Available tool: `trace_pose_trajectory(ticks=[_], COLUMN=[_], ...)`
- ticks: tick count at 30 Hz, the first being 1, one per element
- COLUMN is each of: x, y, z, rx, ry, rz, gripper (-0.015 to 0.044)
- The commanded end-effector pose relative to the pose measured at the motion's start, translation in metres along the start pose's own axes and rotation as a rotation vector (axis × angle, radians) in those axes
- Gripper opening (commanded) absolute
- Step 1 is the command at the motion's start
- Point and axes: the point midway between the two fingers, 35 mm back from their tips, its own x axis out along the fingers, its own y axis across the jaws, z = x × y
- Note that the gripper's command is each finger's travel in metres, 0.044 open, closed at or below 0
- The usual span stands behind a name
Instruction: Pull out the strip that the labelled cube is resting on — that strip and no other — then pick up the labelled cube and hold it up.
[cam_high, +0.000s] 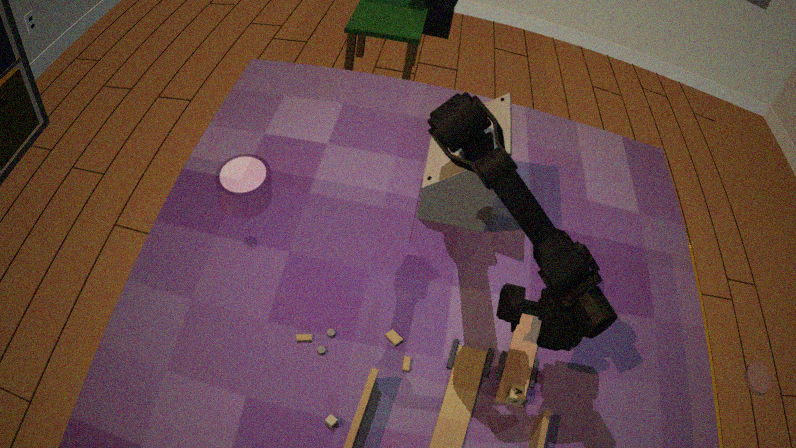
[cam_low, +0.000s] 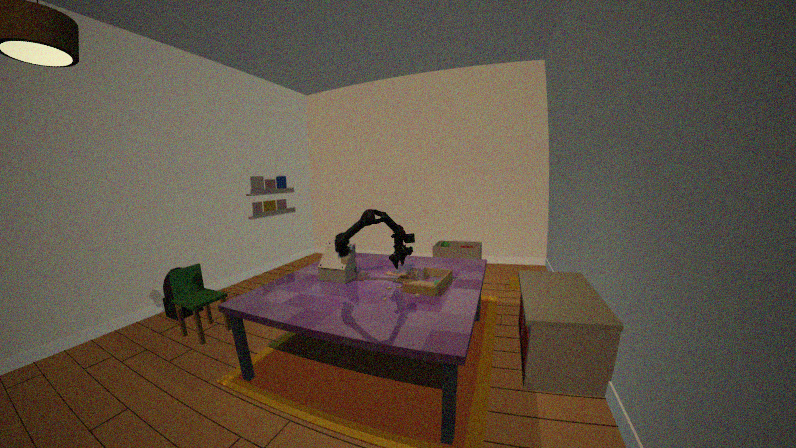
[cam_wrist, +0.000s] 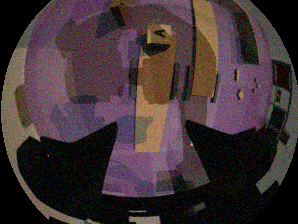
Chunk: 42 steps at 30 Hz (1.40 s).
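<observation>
The labelled cube (cam_high: 515, 394) (cam_wrist: 157, 35) is a small tan cube with a dark mark. It rests on the far end of a tan strip (cam_high: 513, 367) (cam_wrist: 149, 99) that lies between dark rails near the table's front edge. My gripper (cam_high: 528, 336) (cam_low: 399, 261) (cam_wrist: 152, 124) is open and empty. It hangs just above the near end of that strip, with its fingers spread to either side of it. The cube is a strip's length ahead of the fingers.
Other tan strips lie alongside: a wide one (cam_high: 462, 389) (cam_wrist: 202, 43), a thin one (cam_high: 360, 409), and one (cam_high: 541, 431) at the frame's bottom edge. Several small wooden blocks (cam_high: 393, 337) (cam_high: 303, 337) lie to the left. A white disc (cam_high: 242, 174) sits far left. The arm's base plate (cam_high: 462, 203) is behind.
</observation>
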Motion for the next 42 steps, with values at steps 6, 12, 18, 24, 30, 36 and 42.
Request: trace_pose_trajectory(ticks=[6, 12, 18, 24, 30, 36, 42], x=[-0.005, -0.009, -0.011, -0.01, -0.001, 0.009, 0.019], y=[-0.003, -0.005, -0.008, -0.009, -0.009, -0.009, -0.01], z=[0.037, 0.065, 0.092, 0.109, 0.109, 0.11, 0.11], rx=[-0.005, -0.004, -0.003, -0.002, -0.002, -0.002, -0.002], ry=[-0.001, -0.002, -0.003, -0.004, -0.004, -0.004, -0.004], rz=[-0.007, -0.007, -0.007, -0.007, -0.007, -0.007, -0.008], gripper=[0.044, 0.044, 0.044, 0.0387, 0.025, 0.025, 0.025])
